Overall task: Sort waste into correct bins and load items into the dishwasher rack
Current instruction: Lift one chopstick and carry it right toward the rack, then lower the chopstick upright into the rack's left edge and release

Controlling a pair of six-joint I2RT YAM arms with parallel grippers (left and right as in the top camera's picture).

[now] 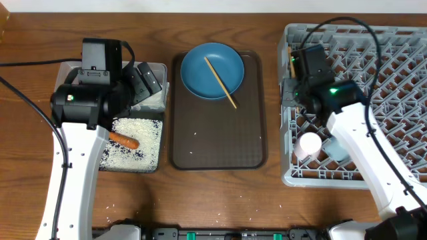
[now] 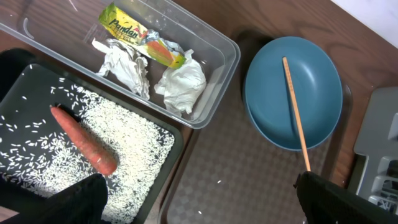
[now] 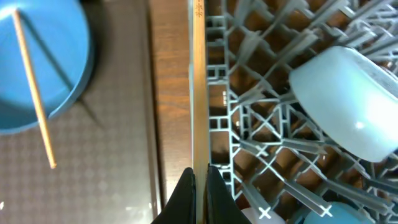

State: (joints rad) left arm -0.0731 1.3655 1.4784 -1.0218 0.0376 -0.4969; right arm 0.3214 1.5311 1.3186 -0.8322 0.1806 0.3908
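My right gripper [image 3: 200, 177] is shut on a wooden chopstick [image 3: 199, 81] held along the left rim of the grey dishwasher rack [image 1: 400, 60]. A pinkish-white cup [image 1: 308, 145] and a light blue cup [image 3: 348, 102] lie in the rack. The other chopstick [image 1: 220, 81] rests across the blue plate [image 1: 200, 73]. My left gripper [image 2: 199, 205] hangs open above the bins. In the black tray [image 2: 18, 81] lie the orange carrot [image 2: 84, 140] and white rice [image 2: 130, 149]. The clear tub [image 2: 211, 46] holds the yellow-green wrapper [image 2: 140, 36], silver foil [image 2: 127, 68] and white paper [image 2: 183, 84].
The blue plate sits at the far end of a brown serving tray [image 1: 217, 140] between the bins and the rack. A few rice grains lie loose on this tray and on the wooden table [image 1: 220, 200] near the front edge.
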